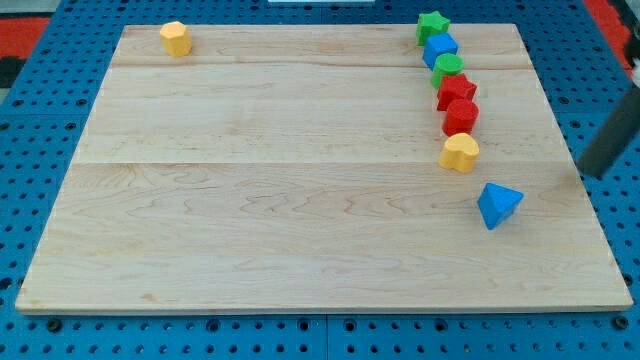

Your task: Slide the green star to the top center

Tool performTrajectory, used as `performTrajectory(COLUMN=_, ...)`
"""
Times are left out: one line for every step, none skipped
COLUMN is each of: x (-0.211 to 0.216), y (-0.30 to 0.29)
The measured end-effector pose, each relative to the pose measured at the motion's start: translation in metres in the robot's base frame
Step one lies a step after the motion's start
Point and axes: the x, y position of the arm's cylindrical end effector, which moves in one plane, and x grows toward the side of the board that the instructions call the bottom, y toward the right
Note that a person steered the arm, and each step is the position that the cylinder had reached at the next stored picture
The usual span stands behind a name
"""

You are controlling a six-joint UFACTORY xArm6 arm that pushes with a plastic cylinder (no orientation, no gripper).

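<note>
The green star (432,24) sits at the board's top edge, right of centre, heading a chain of blocks that runs down the view's right side. Below it come a blue cube (439,48), a green round block (448,67), a red block (456,91), a second red block (461,116) and a yellow heart (460,152). My tip (588,172) is the lower end of the dark rod at the view's right edge, far to the lower right of the green star and right of the yellow heart, touching no block.
A blue triangular block (498,204) lies below the chain, left of my tip. A yellow block (175,38) sits near the board's top left corner. The wooden board (300,200) lies on a blue perforated table.
</note>
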Motion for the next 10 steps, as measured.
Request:
performTrajectory(x=-0.048, y=-0.014)
performTrajectory(x=-0.091, y=-0.017)
performTrajectory(x=-0.110, y=-0.018)
performTrajectory(x=-0.114, y=-0.018)
performTrajectory(x=-0.123, y=-0.017)
performTrajectory(x=-0.152, y=-0.054)
performTrajectory(x=-0.182, y=-0.065)
performTrajectory(x=-0.217, y=-0.065)
performTrajectory(x=-0.247, y=-0.078)
performTrajectory(x=-0.247, y=-0.081)
